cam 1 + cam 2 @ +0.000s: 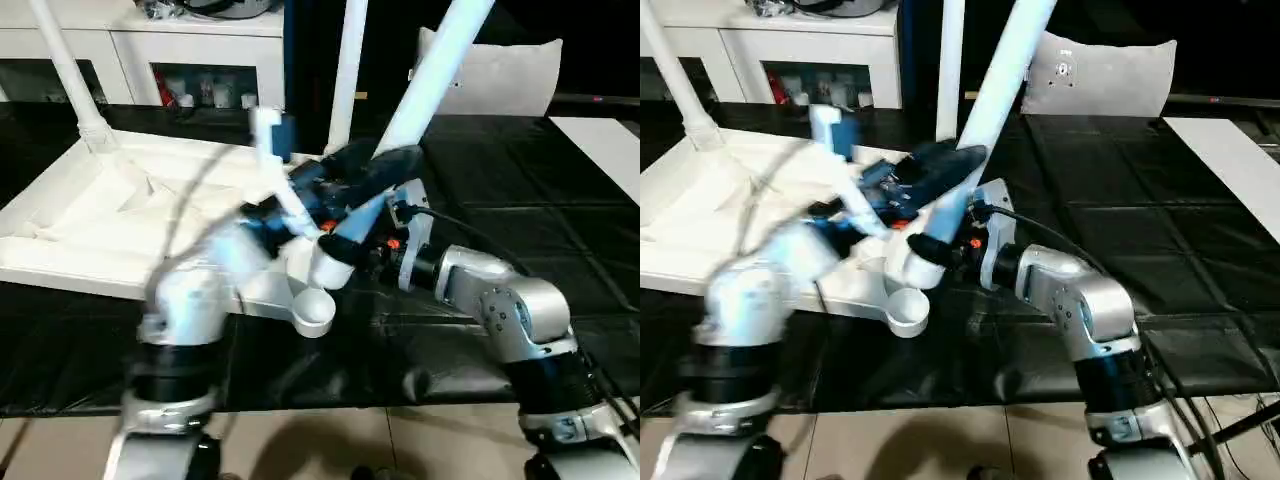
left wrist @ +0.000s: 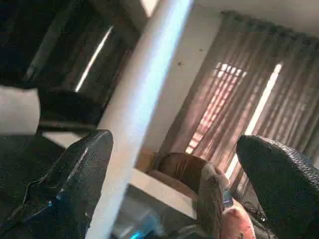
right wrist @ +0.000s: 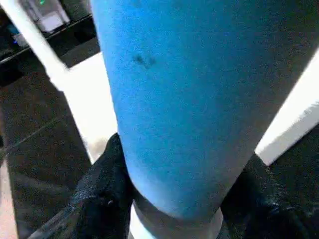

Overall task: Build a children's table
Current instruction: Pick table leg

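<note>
- Two legs already stand upright in the far corner sockets of the upturned table top [image 1: 120, 215]: one far-left leg [image 1: 70, 75] and one further right [image 1: 345, 75].
- One more leg [image 1: 435, 70] is in hand, leaning steeply toward the right, its thick lower end [image 1: 335, 255] hovering just above the near corner socket [image 1: 313, 312], which sits open and unfilled.
- By my judgement the task is about half done: this third leg is not yet seated, and a fourth remains; I cannot see the near-left corner or a spare leg.
- Table top lies ribbed side up on the dark worktop [image 1: 520, 160], toward its left half.
- Right end effector [image 3: 174, 199] is clamped on the tilted leg near its lower end, with a black finger [image 3: 102, 199] pressed against each side in the right wrist view.
- Left end effector [image 2: 174, 189] has its fingers spread wide; in the left wrist view the leg runs past one finger [image 2: 70, 184] without being gripped.
- Seating the leg likely calls for righting it over the socket first.
- Beyond the worktop stand a white cabinet [image 1: 190, 50] and a grey-white cushion [image 1: 500, 70].
</note>
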{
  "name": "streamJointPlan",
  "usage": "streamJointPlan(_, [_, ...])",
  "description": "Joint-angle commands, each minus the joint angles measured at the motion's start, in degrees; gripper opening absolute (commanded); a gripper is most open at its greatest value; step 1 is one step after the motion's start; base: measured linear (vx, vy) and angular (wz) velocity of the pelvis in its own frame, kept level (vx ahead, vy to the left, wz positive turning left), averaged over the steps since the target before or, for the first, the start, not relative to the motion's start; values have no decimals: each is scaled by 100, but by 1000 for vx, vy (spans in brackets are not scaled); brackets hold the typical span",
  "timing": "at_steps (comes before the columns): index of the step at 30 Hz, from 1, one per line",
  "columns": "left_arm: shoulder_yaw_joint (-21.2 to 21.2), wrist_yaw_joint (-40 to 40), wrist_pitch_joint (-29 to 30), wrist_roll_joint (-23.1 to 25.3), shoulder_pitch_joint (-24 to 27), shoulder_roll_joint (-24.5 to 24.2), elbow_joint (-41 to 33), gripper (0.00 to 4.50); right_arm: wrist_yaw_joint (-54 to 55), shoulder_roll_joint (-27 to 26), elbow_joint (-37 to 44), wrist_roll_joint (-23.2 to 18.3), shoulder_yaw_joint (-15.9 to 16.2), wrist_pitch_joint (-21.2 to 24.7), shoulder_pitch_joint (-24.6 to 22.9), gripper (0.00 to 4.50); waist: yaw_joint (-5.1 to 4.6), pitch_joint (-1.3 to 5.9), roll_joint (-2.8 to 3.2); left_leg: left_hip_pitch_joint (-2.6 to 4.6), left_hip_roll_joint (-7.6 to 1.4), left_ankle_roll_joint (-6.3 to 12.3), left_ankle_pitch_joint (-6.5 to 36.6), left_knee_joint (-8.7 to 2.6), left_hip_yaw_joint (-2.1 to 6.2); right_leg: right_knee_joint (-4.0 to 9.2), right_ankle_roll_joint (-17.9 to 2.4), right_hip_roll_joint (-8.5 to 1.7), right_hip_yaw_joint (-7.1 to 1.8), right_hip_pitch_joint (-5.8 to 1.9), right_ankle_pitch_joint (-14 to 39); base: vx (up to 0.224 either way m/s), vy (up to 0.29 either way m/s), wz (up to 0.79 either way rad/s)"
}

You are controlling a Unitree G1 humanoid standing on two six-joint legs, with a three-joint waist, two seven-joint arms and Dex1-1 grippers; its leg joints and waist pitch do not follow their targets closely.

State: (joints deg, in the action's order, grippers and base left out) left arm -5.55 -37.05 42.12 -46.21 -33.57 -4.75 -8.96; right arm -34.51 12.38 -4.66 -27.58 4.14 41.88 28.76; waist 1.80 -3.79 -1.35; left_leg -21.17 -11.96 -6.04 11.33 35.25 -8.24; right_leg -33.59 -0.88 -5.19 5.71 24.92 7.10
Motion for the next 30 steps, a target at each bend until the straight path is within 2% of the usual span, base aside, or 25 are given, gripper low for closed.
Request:
streamJointPlan(1, [-51, -257, 168, -89, 118, -265, -143, 450, 357, -63, 222, 0, -312, -95, -94, 193, -18, 482, -2, -23, 10, 172, 683, -380, -135, 393, -488, -149, -191, -423, 2234, 0, 0, 0])
streamJointPlan(3, [-12, -532, 186, 28, 185, -732, -134, 450, 614, -125, 364, 20, -454, -62, -226, 193, -28, 481, 1, -2, 17, 115, 771, -387, -131, 399, -410, -129, -182, -420, 2355, 0, 0, 0])
streamJointPlan(4, [-7, -548, 183, 41, 188, -763, -130, 450, 621, -126, 376, 20, -459, -58, -237, 193, -43, 483, 36, 9, 23, 71, 856, -394, -122, 398, -346, -114, -178, -415, 2383, 0, 0, 0])
streamJointPlan(6, [272, -934, -35, 556, 255, -1417, -6, 450, 655, -108, 636, 24, -458, 1, -499, 193, -31, 466, 68, 17, 34, 68, 944, -414, -106, 429, -265, -107, -171, -414, 2460, 0, 0, 0])
streamJointPlan(8, [737, -1290, -368, 1232, 328, -2014, 137, 450, 666, -84, 742, 102, -423, -144, -677, 193, -51, 460, 66, 26, 29, 66, 1053, -428, -98, 433, -212, -103, -175, -404, 2533, 0, 0, 0])
streamJointPlan(9, [787, -1322, -405, 1302, 333, -2070, 154, 450, 666, -82, 748, 118, -417, -176, -694, 193, -49, 460, 70, 30, 27, 51, 1067, -432, -92, 436, -198, -112, -176, -406, 2565, 0, 0, 0])
streamJointPlan(10, [1032, -1512, -620, 1635, 353, -2339, 272, 450, 713, -74, 758, 215, -391, -318, -800, 193, -53, 463, 105, 29, 18, -9, 1089, -433, -91, 405, -250, -128, -186, -409, 2544, 0, 0, 0])
streamJointPlan(11, [1121, -1597, -705, 1736, 360, -2447, 319, 450, 760, -81, 771, 252, -389, -341, -850, 193, -48, 461, 91, 35, 24, -32, 1147, -428, -97, 427, -244, -133, -187, -400, 2630, 0, 0, 0])
streamJointPlan(14, [1379, -2008, -984, 1986, 406, -2808, 496, 450, 910, -140, 883, 296, -405, -400, -1052, 193, -33, 464, 130, 36, 27, -82, 1191, -444, -86, 421, -332, -147, -195, -404, 2578, 0, 0, 0])
streamJointPlan(16, [1501, -2156, -1117, 2117, 436, -2942, 548, 450, 929, -134, 921, 319, -393, -426, -1102, 193, -41, 460, 124, 35, 20, -92, 1287, -451, -80, 404, -380, -148, -200, -404, 2542, 0, 0, 0])
streamJointPlan(17, [1896, -2628, -1473, 2490, 523, -3351, 681, 450, 956, -113, 1048, 357, -385, -442, -1260, 193, -27, 458, 128, 39, 21, -92, 1296, -454, -73, 421, -408, -156, -201, -405, 2534, 0, 0, 0])
streamJointPlan(18, [2026, -2804, -1626, 2625, 542, -3473, 751, 421, 961, -115, 1097, 365, -393, -439, -1318, 193, -21, 453, 122, 34, 23, -76, 1311, -460, -69, 421, -386, -156, -205, -406, 2566, 0, 0, 0])
streamJointPlan(20, [2303, -3126, -1980, 2942, 549, -3634, 1028, 414, 898, -58, 1175, 394, -358, -501, -1466, 193, -31, 446, 113, 36, 25, -79, 1345, -468, -76, 412, -342, -160, -217, -401, 2663, 0, 0, 0])
streamJointPlan(22, [2406, -3244, -2154, 3068, 536, -3662, 1178, 414, 837, -16, 1190, 397, -326, -526, -1514, 193, -22, 449, 139, 46, 10, -110, 1393, -472, -72, 417, -383, -179, -218, -394, 2692, 0, 0, 0])
streamJointPlan(23, [2455, -3300, -2270, 3142, 518, -3664, 1276, 394, 813, 1, 1197, 404, -310, -547, -1536, 193, -24, 449, 126, 47, 13, -97, 1414, -471, -74, 431, -389, -173, -215, -388, 2701, 0, 0, 0])
streamJointPlan(24, [2594, -3407, -2630, 3343, 410, -3604, 1659, 378, 708, 55, 1196, 433, -254, -648, -1566, 193, -19, 441, 127, 52, 18, -87, 1489, -472, -73, 438, -399, -174, -209, -384, 2756, 0, 0, 0])
streamJointPlan(28, [2821, -3537, -3110, 3632, 202, -3545, 2206, 370, 594, 170, 1209, 542, -155, -740, -1609, 193, -23, 432, 109, 57, 28, -84, 1622, -464, -68, 488, -266, -183, -188, -376, 3090, 0, 0, 0])
streamJointPlan(29, [2859, -3564, -3271, 3716, 103, -3481, 2455, 341, 567, 191, 1213, 559, -144, -774, -1626, 193, -22, 430, 102, 53, 36, -88, 1619, -456, -72, 495, -245, -185, -188, -376, 3135, 0, 0, 0])
streamJointPlan(30, [2901, -3612, -3418, 3801, -4, -3428, 2706, 341, 539, 216, 1213, 555, -142, -775, -1639, 193, -14, 437, 96, 57, 49, -62, 1585, -444, -77, 523, -203, -182, -183, -367, 3183, 0, 0, 0])
